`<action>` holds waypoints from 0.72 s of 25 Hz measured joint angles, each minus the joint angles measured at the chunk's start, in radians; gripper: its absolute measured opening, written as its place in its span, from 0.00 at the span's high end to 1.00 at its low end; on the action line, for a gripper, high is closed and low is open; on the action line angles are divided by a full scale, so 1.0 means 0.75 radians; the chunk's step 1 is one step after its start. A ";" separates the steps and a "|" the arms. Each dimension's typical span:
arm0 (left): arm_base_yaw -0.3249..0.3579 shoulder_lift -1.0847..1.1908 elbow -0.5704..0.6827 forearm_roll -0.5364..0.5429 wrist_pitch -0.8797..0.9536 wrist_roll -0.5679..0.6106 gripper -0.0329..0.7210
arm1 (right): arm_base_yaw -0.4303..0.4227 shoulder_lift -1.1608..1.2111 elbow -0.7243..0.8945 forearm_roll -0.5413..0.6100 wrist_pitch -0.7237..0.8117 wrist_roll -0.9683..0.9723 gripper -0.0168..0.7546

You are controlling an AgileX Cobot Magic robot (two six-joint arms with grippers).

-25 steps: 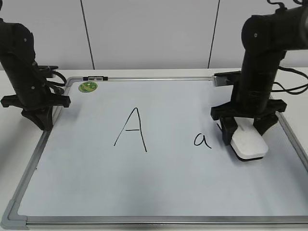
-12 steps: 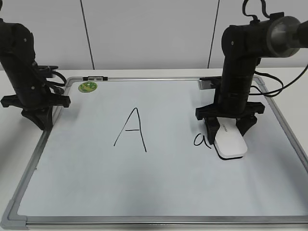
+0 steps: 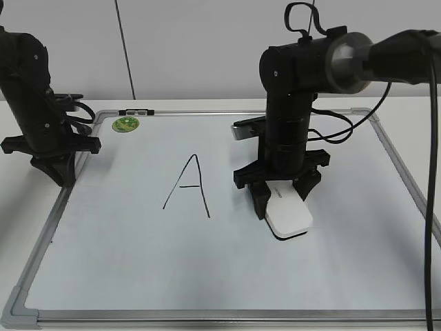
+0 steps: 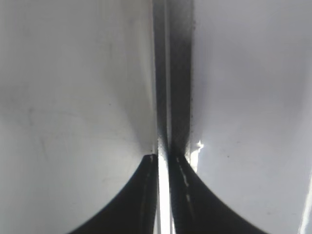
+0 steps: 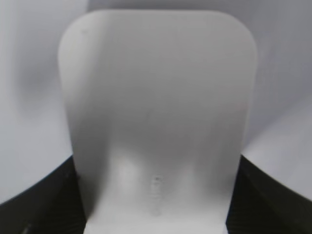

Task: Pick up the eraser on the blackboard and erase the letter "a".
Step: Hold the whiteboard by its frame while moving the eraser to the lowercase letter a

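My right gripper (image 3: 279, 195) is shut on the white eraser (image 3: 288, 214) and presses it flat on the blackboard (image 3: 227, 269), right of the capital "A". The eraser fills the right wrist view (image 5: 156, 122), clamped between the two dark jaws (image 5: 156, 195). The letter "a" does not show; the eraser and the gripper cover the spot where it was. My left gripper (image 3: 58, 169) rests at the board's left frame. Its jaws (image 4: 164, 168) are close together over the metal frame strip (image 4: 163, 87).
A large black capital "A" (image 3: 188, 185) is written left of the eraser. A round green sticker (image 3: 126, 125) sits at the board's far left corner. The right arm's cables (image 3: 431, 207) hang along the right side. A white wall stands behind the table.
My right gripper has slid the eraser leftward across the board, over the spot of the small "a". The "a" no longer shows. The left arm has not moved.
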 joint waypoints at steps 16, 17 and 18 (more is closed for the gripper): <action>0.000 0.000 -0.003 -0.003 0.000 0.000 0.87 | -0.194 0.021 -0.038 0.012 0.011 0.012 0.29; 0.000 0.000 -0.003 -0.003 0.000 0.000 0.87 | -0.214 0.021 -0.038 0.015 0.011 0.012 0.29; 0.000 0.000 -0.003 -0.003 0.000 0.000 0.87 | -0.229 0.021 -0.038 0.015 0.011 0.012 0.29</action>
